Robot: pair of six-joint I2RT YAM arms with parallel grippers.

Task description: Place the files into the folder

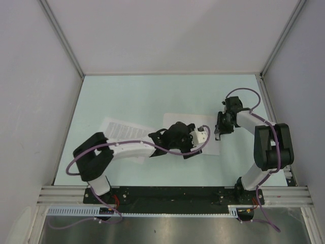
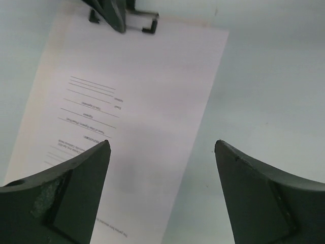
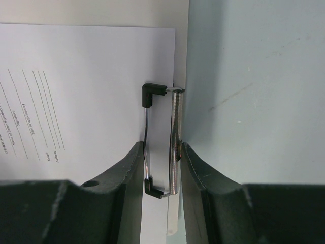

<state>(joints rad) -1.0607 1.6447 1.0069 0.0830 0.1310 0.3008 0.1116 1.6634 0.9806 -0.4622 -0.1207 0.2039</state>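
Note:
The sparser file (image 2: 137, 101) lies on the white folder (image 3: 101, 11), near the table's middle (image 1: 175, 121). The folder's clip (image 3: 175, 127) sits on its right short edge and also shows in the left wrist view (image 2: 144, 23). My right gripper (image 3: 161, 147) is shut on this clip, one finger on the wire handle and one on the metal bar; it shows in the top view (image 1: 218, 133). My left gripper (image 2: 161, 145) is open and empty, just above the sheet's long edge (image 1: 199, 138). The densely printed file (image 1: 122, 128) lies flat to the left, partly under my left arm.
White enclosure walls (image 1: 35, 101) and metal posts (image 1: 63, 38) ring the pale green table (image 1: 152, 96). A metal rail (image 1: 172, 193) runs along the near edge. Purple cables (image 1: 167, 150) loop over both arms.

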